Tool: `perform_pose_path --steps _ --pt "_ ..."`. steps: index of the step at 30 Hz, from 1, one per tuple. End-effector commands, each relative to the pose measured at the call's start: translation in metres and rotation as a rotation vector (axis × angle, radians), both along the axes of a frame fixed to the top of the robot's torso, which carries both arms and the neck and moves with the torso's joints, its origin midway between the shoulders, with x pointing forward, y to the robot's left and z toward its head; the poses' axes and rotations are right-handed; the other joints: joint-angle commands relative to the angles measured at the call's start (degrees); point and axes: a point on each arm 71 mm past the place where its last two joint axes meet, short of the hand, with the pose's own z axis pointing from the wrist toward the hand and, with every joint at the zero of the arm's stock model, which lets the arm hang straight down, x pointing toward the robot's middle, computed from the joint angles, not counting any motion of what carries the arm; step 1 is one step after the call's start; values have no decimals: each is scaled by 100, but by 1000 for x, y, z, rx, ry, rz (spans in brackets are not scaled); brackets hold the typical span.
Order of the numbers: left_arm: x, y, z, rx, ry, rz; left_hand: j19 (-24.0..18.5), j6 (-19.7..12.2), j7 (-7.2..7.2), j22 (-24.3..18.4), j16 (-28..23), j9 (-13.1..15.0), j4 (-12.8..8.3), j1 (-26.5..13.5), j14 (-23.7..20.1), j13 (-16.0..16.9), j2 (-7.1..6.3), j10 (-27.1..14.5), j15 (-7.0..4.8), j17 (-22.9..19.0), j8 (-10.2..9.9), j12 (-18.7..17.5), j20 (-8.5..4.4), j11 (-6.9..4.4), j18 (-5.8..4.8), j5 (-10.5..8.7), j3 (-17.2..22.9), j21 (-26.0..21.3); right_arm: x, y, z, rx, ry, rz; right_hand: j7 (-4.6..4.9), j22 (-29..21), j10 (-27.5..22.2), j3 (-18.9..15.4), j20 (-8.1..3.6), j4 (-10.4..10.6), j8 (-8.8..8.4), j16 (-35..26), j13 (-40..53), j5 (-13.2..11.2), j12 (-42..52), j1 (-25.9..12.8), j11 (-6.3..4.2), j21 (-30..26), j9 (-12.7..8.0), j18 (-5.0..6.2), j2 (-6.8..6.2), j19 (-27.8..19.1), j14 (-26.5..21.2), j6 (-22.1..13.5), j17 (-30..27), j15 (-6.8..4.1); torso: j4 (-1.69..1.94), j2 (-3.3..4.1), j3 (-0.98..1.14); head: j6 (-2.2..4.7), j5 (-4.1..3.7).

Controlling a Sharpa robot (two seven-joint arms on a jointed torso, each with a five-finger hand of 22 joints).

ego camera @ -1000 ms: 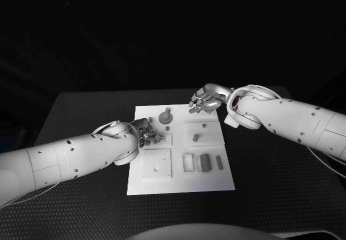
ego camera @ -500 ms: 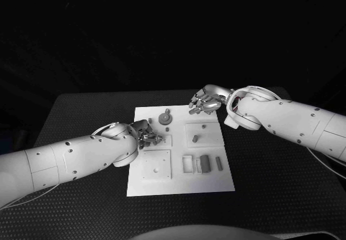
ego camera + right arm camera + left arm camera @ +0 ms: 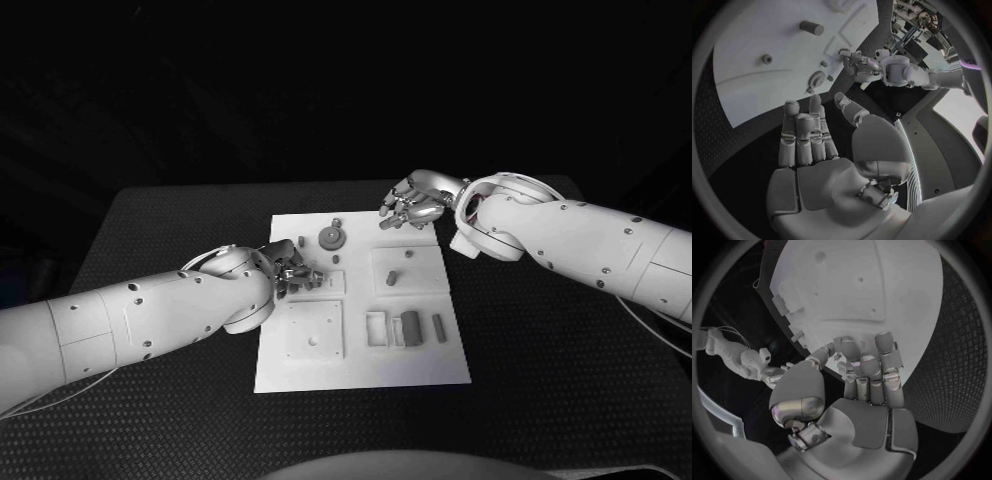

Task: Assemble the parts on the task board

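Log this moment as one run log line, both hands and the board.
left robot hand: fingers curled over task board left edge, grasp unclear | right robot hand: open, hovering at far right corner | round part: on board

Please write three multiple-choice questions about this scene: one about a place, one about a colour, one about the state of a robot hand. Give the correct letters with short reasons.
1. Where is the right robot hand?
A. by the far right corner of the task board
B. at the board's near edge
C. off the table

2. What colour is the task board?
A. white
B. black
C. red

3. What does the right robot hand hold?
A. a round part
B. nothing
C. a cable

Answers: 1 A, the head view shows it at that corner. 2 A, the board is white on the black table. 3 B, the right wrist view shows its fingers partly bent and empty.
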Motion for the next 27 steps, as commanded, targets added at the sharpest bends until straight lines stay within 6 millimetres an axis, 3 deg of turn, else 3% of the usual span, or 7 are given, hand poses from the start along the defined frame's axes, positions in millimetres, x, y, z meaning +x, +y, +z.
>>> perform_pose_path --steps 1,16,22,27 --pt "0 0 1 -18 -2 1 -29 -30 23 120 -4 5 36 -29 -3 8 8 -18 -49 7 34 30 6 -18 34 -27 -3 16 -1 1 -1 -1 7 13 112 90 -17 -2 -17 33 -27 -24 7 21 10 -48 22 -33 8 71 7 -26 -33 53 -9 3 -6 5 0 5 -5" --pt "-2 -1 0 -45 25 -10 -37 -42 25 124 0 1 3 40 -9 10 12 -22 -46 12 43 33 6 -17 40 -44 -13 21 -1 1 -1 -2 8 11 111 90 -17 -2 -17 34 -28 -24 7 21 11 -47 21 -33 9 71 8 -26 -33 53 -9 3 -7 3 3 2 -10" --pt "-3 -3 2 -77 35 -15 -55 -68 35 124 -3 -10 -137 197 -26 7 47 -36 -39 16 50 29 10 -9 43 -36 -46 25 -1 1 -1 -2 9 13 111 90 -17 -1 -17 33 -28 -24 7 21 11 -45 21 -33 10 71 9 -26 -33 53 -9 3 7 -1 3 5 -10" --pt "-2 -5 7 -105 31 -15 -85 -175 72 120 -19 -58 -438 428 -56 2 188 -66 -19 16 6 20 20 23 34 -8 -107 23 -1 2 -1 -2 9 14 111 90 -17 0 -18 32 -29 -23 7 21 12 -44 21 -33 10 71 10 -25 -33 53 -9 2 -3 4 3 6 0"
